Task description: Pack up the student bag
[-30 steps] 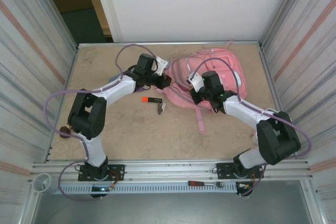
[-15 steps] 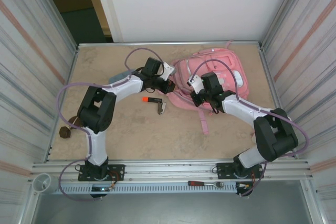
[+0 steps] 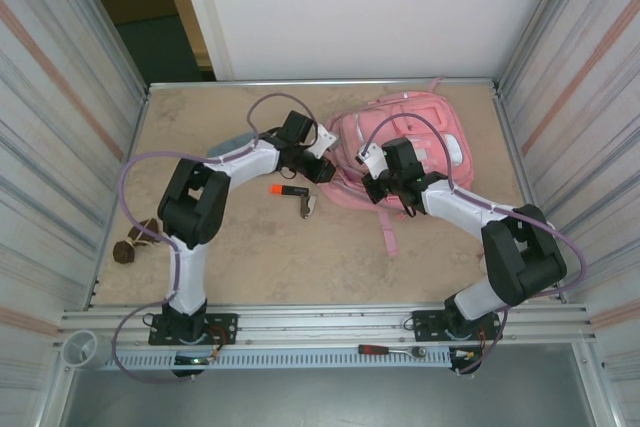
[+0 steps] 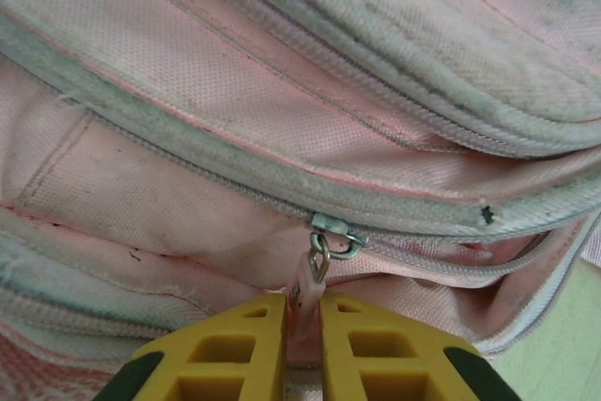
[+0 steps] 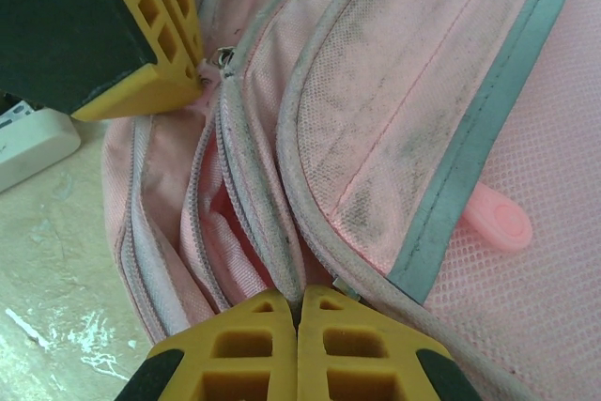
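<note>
Left wrist cam: left jaws are slightly open around the pink zipper pull (image 4: 302,298) hanging off a zip on the student bag (image 4: 235,138). Right jaws are clenched tight, right up against a bag seam. From the top view, the bag's lying on the worktop (image 3: 250,247), right of centre, with a small orange-and-black item (image 3: 287,190) near it.

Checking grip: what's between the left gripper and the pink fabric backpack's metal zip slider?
A pale pink pull tab, running from the metal slider into the left gripper; left wrist view.

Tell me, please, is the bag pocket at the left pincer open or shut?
Partly open: past its slider, the student bag pocket gapes, showing lining.
</note>
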Motion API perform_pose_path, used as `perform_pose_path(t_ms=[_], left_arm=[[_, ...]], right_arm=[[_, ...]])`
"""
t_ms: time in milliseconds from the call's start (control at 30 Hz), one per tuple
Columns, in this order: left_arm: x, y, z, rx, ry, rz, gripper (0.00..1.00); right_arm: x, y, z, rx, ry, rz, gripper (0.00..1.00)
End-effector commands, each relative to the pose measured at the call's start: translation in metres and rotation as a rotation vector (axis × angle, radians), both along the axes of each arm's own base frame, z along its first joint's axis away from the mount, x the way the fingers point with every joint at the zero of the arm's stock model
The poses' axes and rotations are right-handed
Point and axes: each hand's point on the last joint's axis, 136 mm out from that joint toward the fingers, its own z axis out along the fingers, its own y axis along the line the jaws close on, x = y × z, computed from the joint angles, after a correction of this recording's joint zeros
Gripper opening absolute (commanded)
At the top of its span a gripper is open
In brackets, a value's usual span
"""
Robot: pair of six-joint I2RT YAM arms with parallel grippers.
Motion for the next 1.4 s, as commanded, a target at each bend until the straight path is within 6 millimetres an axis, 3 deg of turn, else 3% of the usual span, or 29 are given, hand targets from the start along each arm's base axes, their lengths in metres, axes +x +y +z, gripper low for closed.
perform_pose_path(t_ms=[0, 100, 167, 300, 500, 667, 833, 967, 1133, 1367], left_arm=[[-0.015, 0.009, -0.027, 0.102, 0.068, -0.017, 0.18], [-0.011, 0.008, -0.023, 0.102, 0.053, -0.015, 0.18], [-0.010, 0.008, -0.034, 0.115, 0.069, -0.014, 0.17], [-0.007, 0.006, -0.026, 0.099, 0.042, -0.009, 0.00], [-0.002, 0.007, 0.017, -0.032, -0.023, 0.036, 0.00], [-0.009, 0.006, 0.040, -0.074, -0.043, 0.038, 0.00], [-0.027, -0.005, 0.046, -0.087, -0.026, 0.016, 0.00], [-0.038, -0.013, 0.042, -0.074, -0.007, 0.009, 0.00], [-0.036, -0.017, 0.030, -0.047, 0.010, 0.030, 0.00], [-0.029, -0.025, 0.058, -0.054, -0.075, 0.042, 0.31]], right_arm=[[0.017, -0.014, 0.009, 0.002, -0.020, -0.098, 0.00], [0.017, -0.014, 0.008, -0.002, -0.019, -0.099, 0.00], [0.017, -0.015, 0.008, -0.009, -0.021, -0.098, 0.00], [0.016, -0.023, 0.010, -0.021, -0.028, -0.115, 0.00], [0.010, -0.043, 0.011, -0.041, -0.014, -0.210, 0.00], [0.000, -0.064, 0.000, -0.066, 0.052, -0.319, 0.11], [-0.007, -0.080, -0.001, -0.045, 0.113, -0.424, 0.27], [-0.015, -0.079, 0.006, 0.040, 0.153, -0.441, 0.36], [-0.022, -0.070, 0.015, 0.161, 0.184, -0.436, 0.39], [-0.020, -0.067, 0.018, 0.195, 0.187, -0.445, 0.40]])
